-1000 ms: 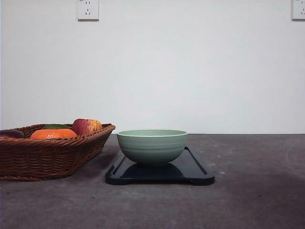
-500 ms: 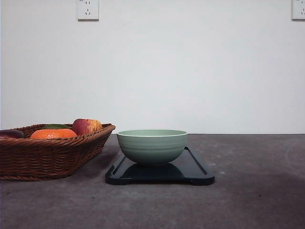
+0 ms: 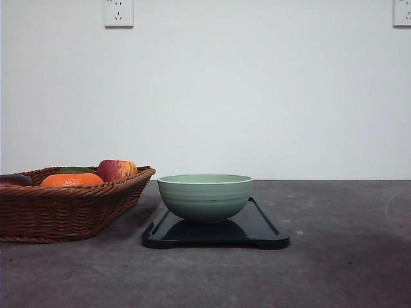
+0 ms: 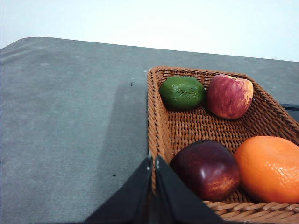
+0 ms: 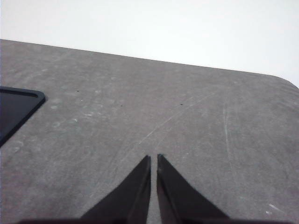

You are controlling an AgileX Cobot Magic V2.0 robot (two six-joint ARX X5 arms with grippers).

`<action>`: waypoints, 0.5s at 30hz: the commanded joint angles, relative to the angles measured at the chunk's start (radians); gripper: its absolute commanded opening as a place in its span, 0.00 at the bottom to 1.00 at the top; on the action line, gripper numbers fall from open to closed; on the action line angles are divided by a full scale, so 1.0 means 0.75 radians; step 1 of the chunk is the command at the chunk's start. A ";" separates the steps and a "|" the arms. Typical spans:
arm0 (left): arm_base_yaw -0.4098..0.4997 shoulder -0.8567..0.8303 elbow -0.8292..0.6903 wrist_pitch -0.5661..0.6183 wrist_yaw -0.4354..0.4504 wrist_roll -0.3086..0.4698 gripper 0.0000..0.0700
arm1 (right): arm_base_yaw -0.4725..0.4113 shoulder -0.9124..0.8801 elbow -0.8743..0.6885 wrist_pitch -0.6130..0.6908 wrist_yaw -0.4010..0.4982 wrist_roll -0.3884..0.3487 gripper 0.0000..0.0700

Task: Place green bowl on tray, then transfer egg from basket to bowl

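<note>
The pale green bowl [image 3: 205, 196] stands upright on the dark tray [image 3: 260, 232] in the middle of the table. To its left sits the brown wicker basket [image 3: 64, 208], also seen in the left wrist view [image 4: 196, 126]. No egg shows among the fruit in the basket. My left gripper [image 4: 153, 161] is shut with nothing in it, its tips at the basket's near rim. Over bare table to the right of the tray, my right gripper [image 5: 153, 158] is shut and empty. A corner of the tray [image 5: 16, 109] shows in the right wrist view.
The basket holds a green avocado [image 4: 182, 92], a red apple [image 4: 230, 96], a dark red apple [image 4: 207, 169] and an orange [image 4: 268, 168]. Grey tabletop [image 4: 60, 126] stretches beside the basket and right of the tray [image 5: 187, 121]. A white wall stands behind.
</note>
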 commanded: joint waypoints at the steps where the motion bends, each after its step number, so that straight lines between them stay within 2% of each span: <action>1: 0.003 -0.001 -0.025 -0.008 -0.007 0.014 0.00 | 0.000 0.001 -0.006 0.018 0.004 0.018 0.02; 15: 0.003 -0.001 -0.025 -0.008 -0.007 0.014 0.00 | 0.000 0.001 -0.006 0.018 0.004 0.018 0.02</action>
